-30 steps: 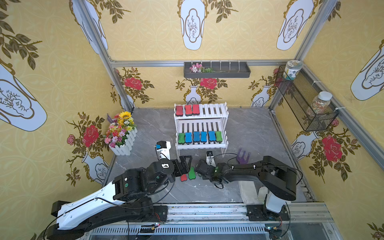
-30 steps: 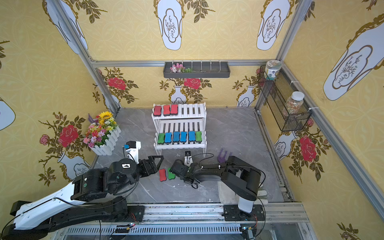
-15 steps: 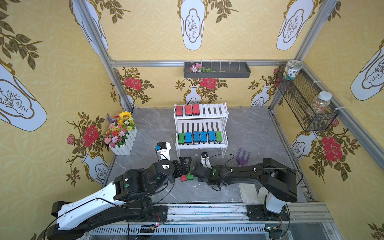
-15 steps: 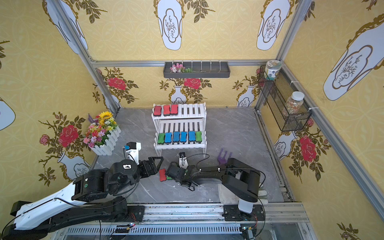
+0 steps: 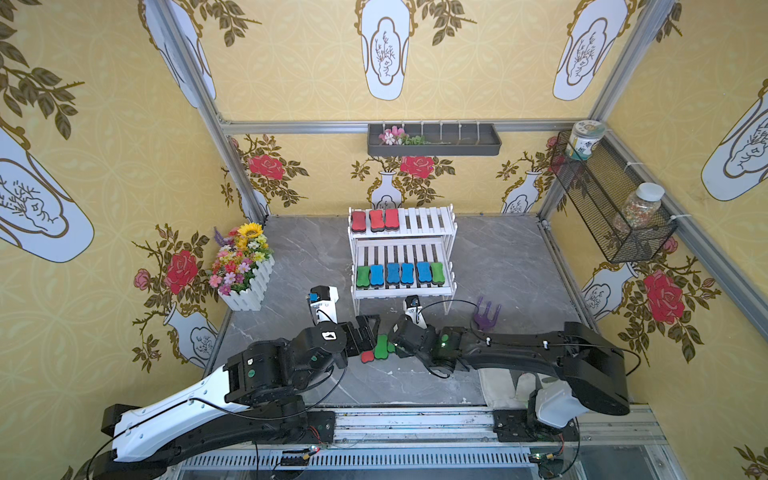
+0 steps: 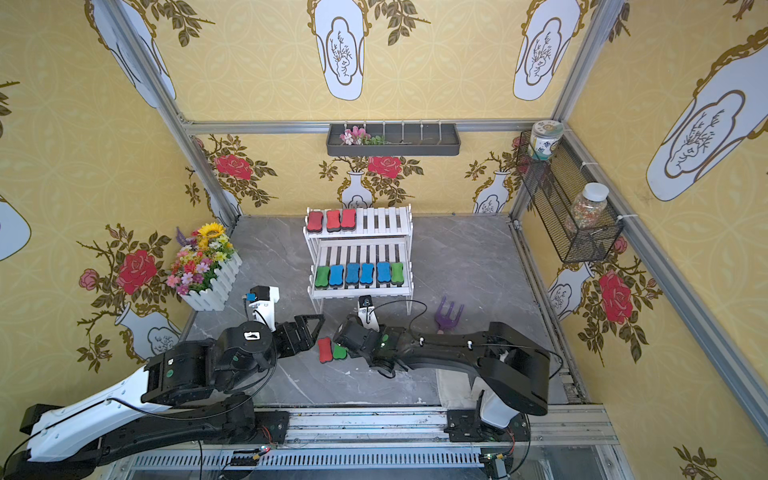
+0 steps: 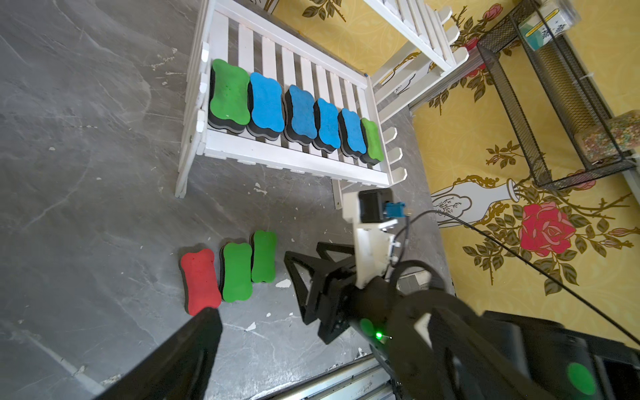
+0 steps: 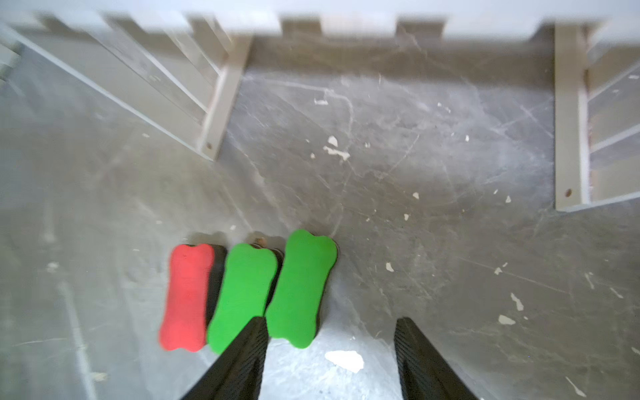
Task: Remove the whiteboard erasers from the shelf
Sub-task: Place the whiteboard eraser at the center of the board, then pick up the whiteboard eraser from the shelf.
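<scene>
The white slatted two-tier shelf (image 5: 428,220) carries three red bone-shaped whiteboard erasers (image 5: 376,220) on its upper tier. A row of six green and blue erasers (image 5: 400,274) sits on its lower tier. In front of the shelf, on the grey marble floor (image 5: 498,257), a red eraser (image 7: 200,280) and two green erasers (image 7: 237,272) lie side by side. The right gripper (image 8: 330,323) is slack, jaws apart and empty; the outer green eraser (image 8: 301,287) lies just inside one finger (image 8: 249,346). The left gripper (image 5: 370,332) gapes wide and empty, near the red eraser.
</scene>
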Controlling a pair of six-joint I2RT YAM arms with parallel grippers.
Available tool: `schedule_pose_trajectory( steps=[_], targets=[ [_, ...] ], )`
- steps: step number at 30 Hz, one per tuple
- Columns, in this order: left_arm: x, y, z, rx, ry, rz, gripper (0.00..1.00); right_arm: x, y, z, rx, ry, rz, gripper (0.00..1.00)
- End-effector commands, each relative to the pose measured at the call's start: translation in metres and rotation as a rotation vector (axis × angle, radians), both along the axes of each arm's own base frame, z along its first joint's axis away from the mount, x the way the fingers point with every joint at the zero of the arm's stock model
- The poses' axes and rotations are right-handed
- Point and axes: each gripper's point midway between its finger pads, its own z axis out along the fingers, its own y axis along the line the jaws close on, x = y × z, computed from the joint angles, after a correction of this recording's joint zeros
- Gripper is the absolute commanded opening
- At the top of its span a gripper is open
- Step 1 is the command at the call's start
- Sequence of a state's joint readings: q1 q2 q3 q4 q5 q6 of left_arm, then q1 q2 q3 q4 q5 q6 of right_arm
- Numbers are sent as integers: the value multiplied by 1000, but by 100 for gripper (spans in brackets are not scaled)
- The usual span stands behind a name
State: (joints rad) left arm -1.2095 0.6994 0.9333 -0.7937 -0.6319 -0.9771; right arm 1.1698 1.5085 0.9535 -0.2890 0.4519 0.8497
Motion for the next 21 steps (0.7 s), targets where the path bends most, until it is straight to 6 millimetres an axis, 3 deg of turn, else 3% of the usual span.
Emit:
schedule_pose_trajectory(
  steps=[1, 6, 12, 21],
  targets=[
    [1, 4, -3, 6, -11, 10, 100, 3, -7, 45, 44, -89, 22, 64],
    [4, -12, -24, 59, 5, -16, 100, 9, -14, 131, 79, -216, 66, 65],
    [5, -22, -55, 84, 39, -34, 99, 65, -15, 209, 59, -301, 17, 66],
    [-2, -24, -69, 37, 71, -73, 99, 162, -3, 240, 32, -393, -51, 75]
  ],
)
